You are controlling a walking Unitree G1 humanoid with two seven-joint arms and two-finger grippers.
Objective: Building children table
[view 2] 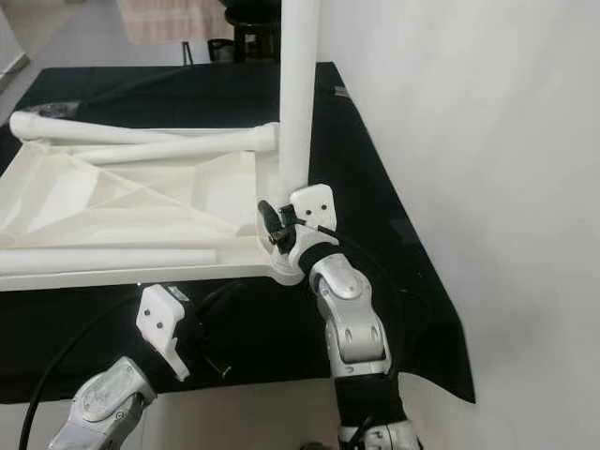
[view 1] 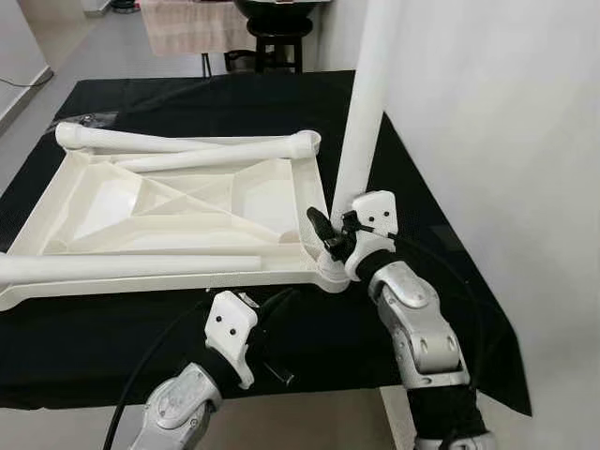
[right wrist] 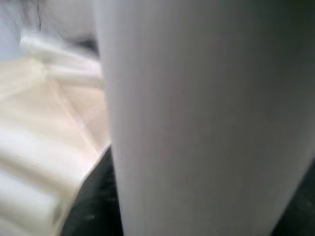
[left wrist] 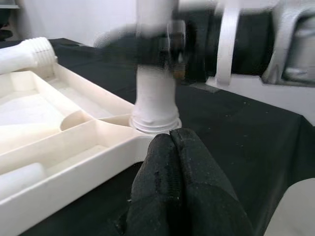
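An upturned white plastic tabletop [view 1: 178, 211] lies on a black-draped counter [view 1: 412, 202]. The right pincer [view 1: 339, 230] pinches the upright leg [view 1: 361, 131] just above its corner socket. The left pincer [left wrist: 172, 162], pressed together, rests beside that corner. The leg looks light, stiff and slippery; grip low.

Bright, even light; blurred wrist views.

A black cloth [view 1: 187, 103] covers the counter in the middle of the frame. A white wall [view 1: 506, 112] fills the right side. At the top stand a dark stool [view 1: 275, 42], a beige towel [view 1: 192, 25] and grey floor [view 1: 89, 56].
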